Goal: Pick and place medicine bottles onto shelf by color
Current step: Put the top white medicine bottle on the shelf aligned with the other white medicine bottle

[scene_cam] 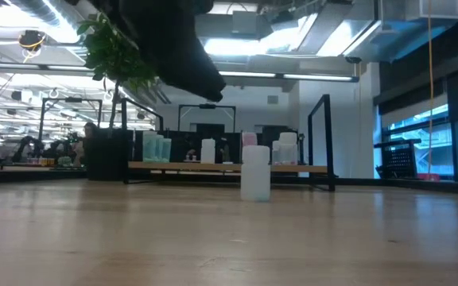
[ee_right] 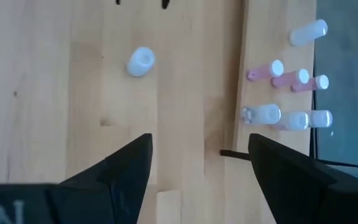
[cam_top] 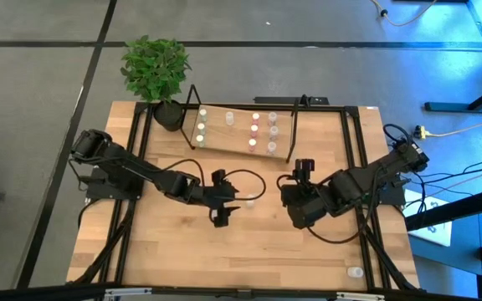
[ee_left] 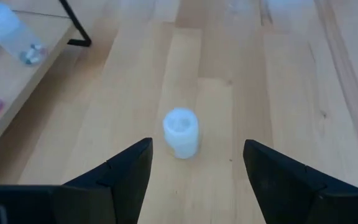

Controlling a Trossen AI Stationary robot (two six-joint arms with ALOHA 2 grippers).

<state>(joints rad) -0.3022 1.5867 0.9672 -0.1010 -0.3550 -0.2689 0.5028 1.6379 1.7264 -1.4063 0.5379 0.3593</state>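
Nearest the low camera, one white bottle (scene_cam: 255,173) stands alone on my counter (scene_cam: 229,238), in front of the shelf (scene_cam: 229,168). From above, my left tool (cam_top: 222,219) hangs spread just beside it, pinching nothing; my right tool (cam_top: 295,219) hangs spread too, also empty. Only the overhead view shows a second stray bottle (cam_top: 355,272) near the counter's corner. On the shelf I count about nine bottles.

Tabletop (cam_top: 249,251) light wood planks, smooth, matt; shelf (cam_top: 233,140) pale wood board in thin black metal wire frame; bottles (ee_left: 181,132) translucent frosted plastic; gripper fingers (ee_left: 126,171) matt black plastic.
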